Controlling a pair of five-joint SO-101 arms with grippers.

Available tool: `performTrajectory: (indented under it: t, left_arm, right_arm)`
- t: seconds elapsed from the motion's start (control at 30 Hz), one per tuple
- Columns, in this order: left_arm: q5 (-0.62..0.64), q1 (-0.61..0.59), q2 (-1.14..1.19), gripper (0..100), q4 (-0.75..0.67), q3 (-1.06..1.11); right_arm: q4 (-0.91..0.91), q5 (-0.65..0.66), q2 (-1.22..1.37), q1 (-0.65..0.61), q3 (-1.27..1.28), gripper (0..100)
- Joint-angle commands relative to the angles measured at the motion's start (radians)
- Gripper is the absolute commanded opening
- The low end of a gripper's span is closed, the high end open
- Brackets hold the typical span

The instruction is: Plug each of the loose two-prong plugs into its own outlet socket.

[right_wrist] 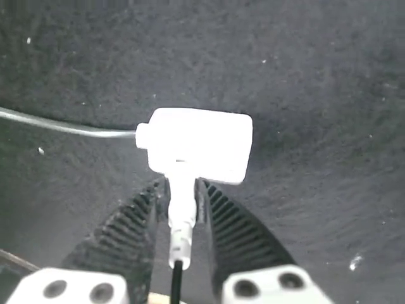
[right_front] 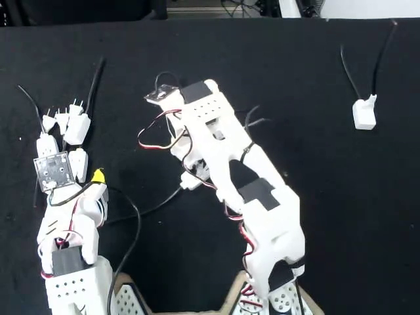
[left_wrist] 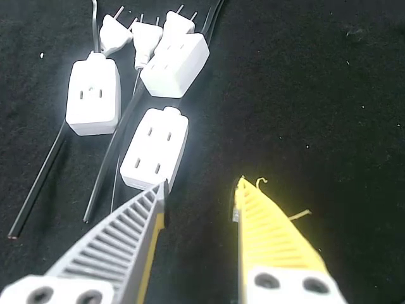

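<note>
The right gripper point(right_wrist: 181, 197) clamps a white two-prong plug point(right_wrist: 180, 221), likely light and rigid, by its flat sides against a white plastic outlet block point(right_wrist: 202, 142) mid-table; the left gripper point(left_wrist: 197, 193) hovers open near loose white plugs point(left_wrist: 144, 39)

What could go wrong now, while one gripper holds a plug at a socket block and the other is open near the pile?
1. The right gripper is shut on a plug at the outlet block, which lies loose on the black table; pushing may slide the block instead of seating the prongs.
2. Before the open left gripper, loose plugs, outlets and cables lie crowded together; taking one may drag its neighbours.
</note>
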Motion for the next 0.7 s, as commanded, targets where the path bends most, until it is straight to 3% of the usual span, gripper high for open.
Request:
performTrajectory:
  t: [0.0, 0.67]
  left_arm:
    - [0.008, -0.008, -0.006, 18, 0.003, 0.021]
    - [0.008, -0.008, -0.006, 18, 0.003, 0.021]
  right_arm:
    - [-0.012, -0.038, -0.005, 0.017, -0.058, 1.1]
    - [-0.055, -0.031, 0.022, -0.032, -0.001, 1.1]
